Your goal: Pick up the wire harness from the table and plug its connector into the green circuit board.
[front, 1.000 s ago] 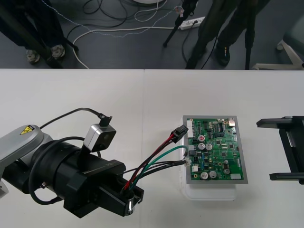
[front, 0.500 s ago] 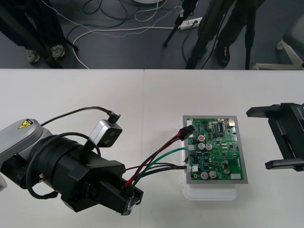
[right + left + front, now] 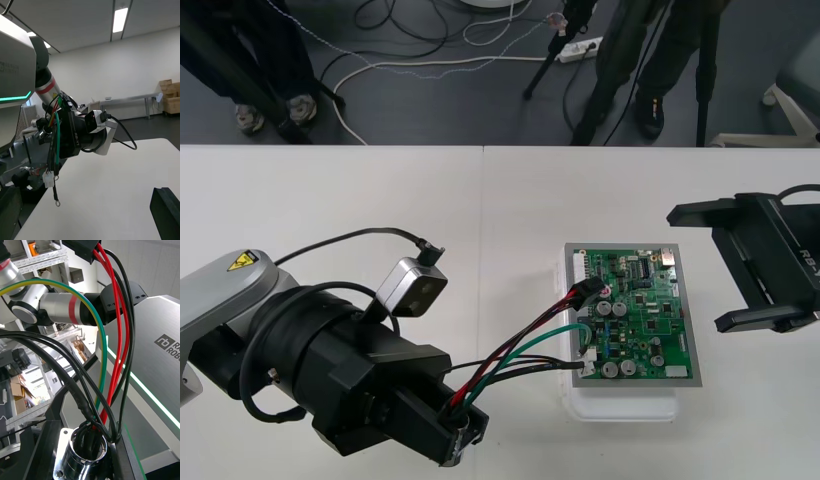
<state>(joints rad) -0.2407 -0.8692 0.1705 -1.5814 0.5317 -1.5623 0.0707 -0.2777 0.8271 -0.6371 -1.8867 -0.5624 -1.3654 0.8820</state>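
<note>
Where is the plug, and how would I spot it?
Find the green board. Red and black wires run from the left claw to the board's left edge. The plug is the chunky black block at their tip; the green wire ends separately, nearer the robot.

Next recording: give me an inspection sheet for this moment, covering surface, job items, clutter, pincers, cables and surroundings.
Surface: plain light table, seam down its middle.
Job's things: green circuit board on a white base; wire harness strung from the left pincer to the board, its black plug at the board's left edge; whether it is seated cannot be told.
Clutter: nothing seen.
Pincers: left pincer shut on the harness's metal socket, by the table's near edge; right pincer open, just right of the board.
Cables: loose cables and a power strip on the floor.
Surroundings: dark floor beyond the far edge.
</note>
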